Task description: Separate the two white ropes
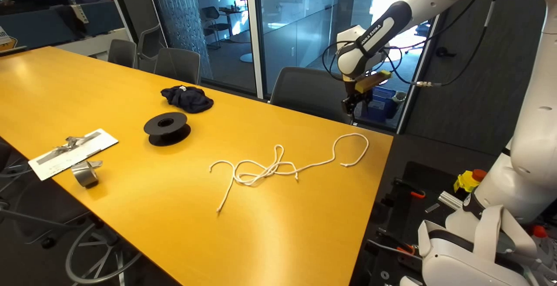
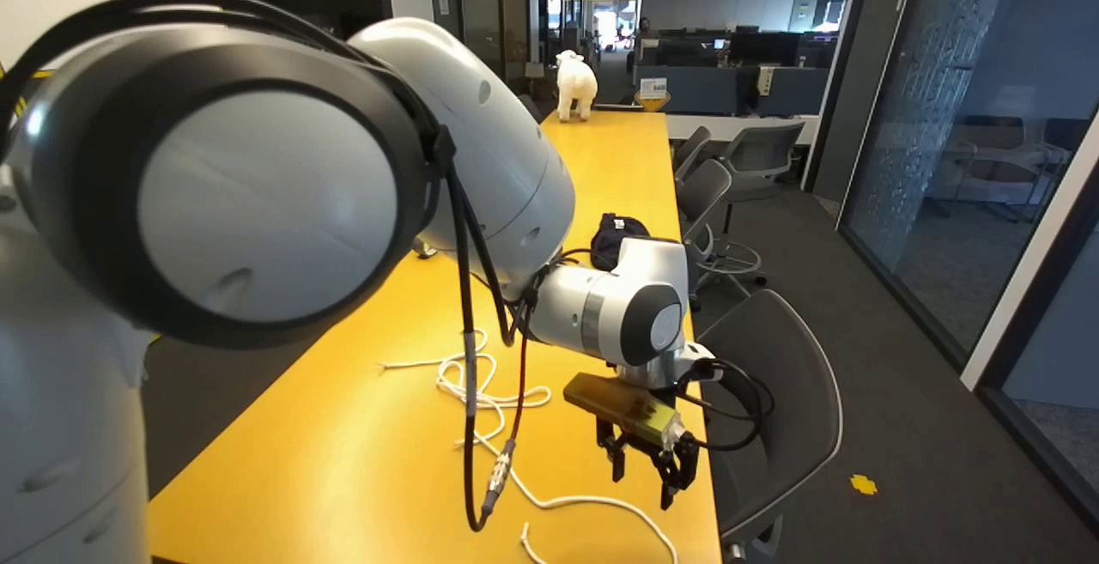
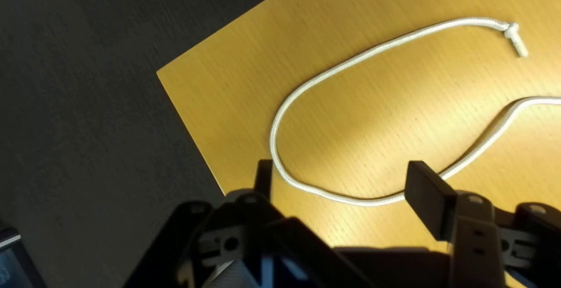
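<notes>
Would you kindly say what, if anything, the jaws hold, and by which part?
Nothing is held: the jaws are open; both white ropes lie on the wooden table.

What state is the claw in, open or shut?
Open: in the wrist view the claw has its fingers apart, and the white rope there lies ungripped on the table.
</notes>
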`<state>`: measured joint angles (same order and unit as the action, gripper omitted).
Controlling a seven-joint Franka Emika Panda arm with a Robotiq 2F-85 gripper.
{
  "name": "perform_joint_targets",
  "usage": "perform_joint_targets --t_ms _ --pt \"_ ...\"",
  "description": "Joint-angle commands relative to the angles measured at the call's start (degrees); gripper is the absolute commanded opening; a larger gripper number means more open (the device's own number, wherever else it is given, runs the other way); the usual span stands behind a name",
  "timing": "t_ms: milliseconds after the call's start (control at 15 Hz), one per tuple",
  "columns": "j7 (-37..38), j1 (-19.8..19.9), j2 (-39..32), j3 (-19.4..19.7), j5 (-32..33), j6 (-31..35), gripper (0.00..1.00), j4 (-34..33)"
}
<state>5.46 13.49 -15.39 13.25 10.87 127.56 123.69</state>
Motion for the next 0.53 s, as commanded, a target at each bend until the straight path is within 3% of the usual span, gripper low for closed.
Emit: perform_joint_targets --t_ms 0,467 --pt "-2.2 -1.9 -1.2 -2.1 -1.1 1.0 1.00 -1.7" --pt "-7.1 -7.1 -6.3 -8.6 -1.2 0.6 1.00 -5.5"
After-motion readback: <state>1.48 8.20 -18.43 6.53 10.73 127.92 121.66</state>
